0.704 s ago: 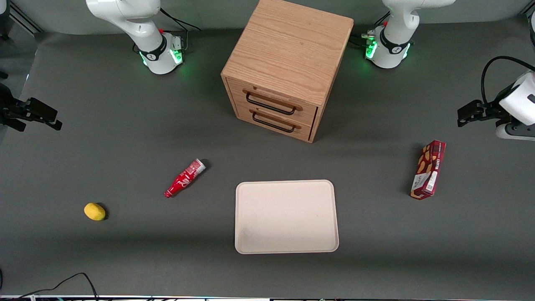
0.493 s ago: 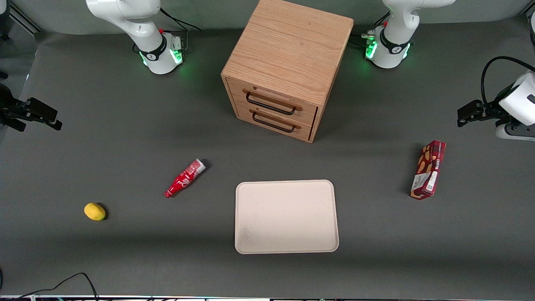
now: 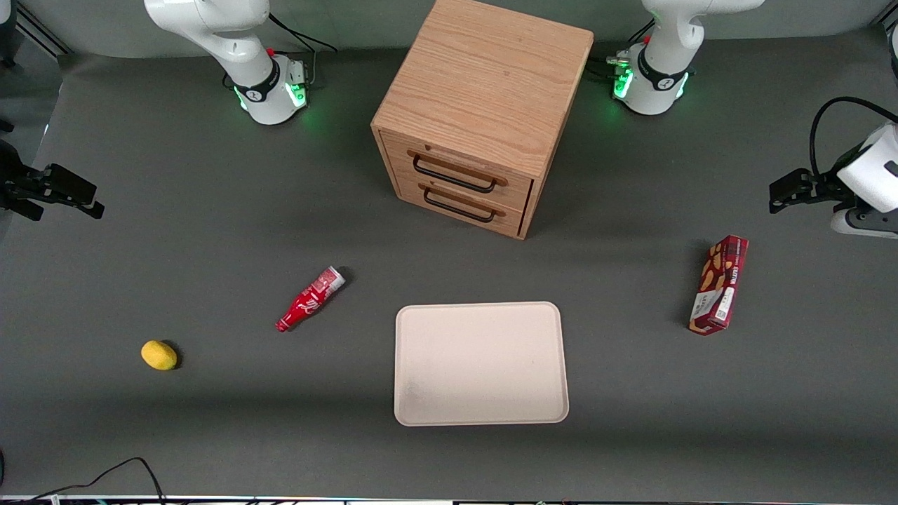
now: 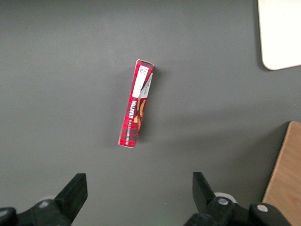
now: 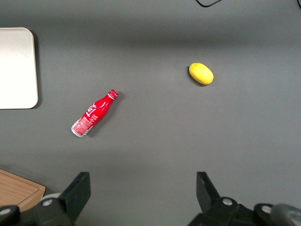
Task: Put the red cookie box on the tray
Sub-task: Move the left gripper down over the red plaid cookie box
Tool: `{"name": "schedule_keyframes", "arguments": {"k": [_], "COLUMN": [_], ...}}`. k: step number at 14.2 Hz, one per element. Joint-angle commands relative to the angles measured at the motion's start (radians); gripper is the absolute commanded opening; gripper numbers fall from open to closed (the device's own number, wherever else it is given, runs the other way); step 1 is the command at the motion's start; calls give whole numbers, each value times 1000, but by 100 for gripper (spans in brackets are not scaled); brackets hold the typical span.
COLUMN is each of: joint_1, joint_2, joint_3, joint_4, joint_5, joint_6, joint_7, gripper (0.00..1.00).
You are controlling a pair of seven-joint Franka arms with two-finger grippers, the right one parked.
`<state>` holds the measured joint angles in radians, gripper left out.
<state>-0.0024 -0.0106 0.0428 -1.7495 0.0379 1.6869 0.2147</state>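
Fingers (image 4: 75,193) stood wide apart with nothing between them; the gripper (image 3: 786,196) hung above the table (image 3: 210,231) at the working arm's end, farther from the front camera than the red cookie box (image 3: 718,285) and near it. Over the last half second it had dipped only slightly toward the box; nothing else on the table had shifted. The box lay flat, untouched, its white-label end nearer the front camera. In the wrist view the box (image 4: 136,108) sat ahead of the fingers, roughly centred between them. The tray (image 3: 480,363) lay bare toward the middle of the table, well apart from the box, and nearer the front camera than the wooden drawer cabinet (image 3: 484,105). Judgement: the approach had barely begun; descent, grasp, carry and release all remained.
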Motion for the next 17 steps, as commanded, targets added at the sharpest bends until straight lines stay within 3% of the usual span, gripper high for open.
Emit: {"name": "schedule_keyframes", "arguments": {"k": [1, 6, 10, 17], "joint_1": [54, 71, 62, 62], "joint_2": [53, 182, 208, 316], "joint_3": [5, 3, -1, -6], "joint_4": [-8, -39, -252, -364], "joint_5": [0, -9, -9, -50], "joint_6": [60, 218, 521, 746], "joint_7": [124, 173, 262, 278], "gripper": [100, 100, 100, 100]}}
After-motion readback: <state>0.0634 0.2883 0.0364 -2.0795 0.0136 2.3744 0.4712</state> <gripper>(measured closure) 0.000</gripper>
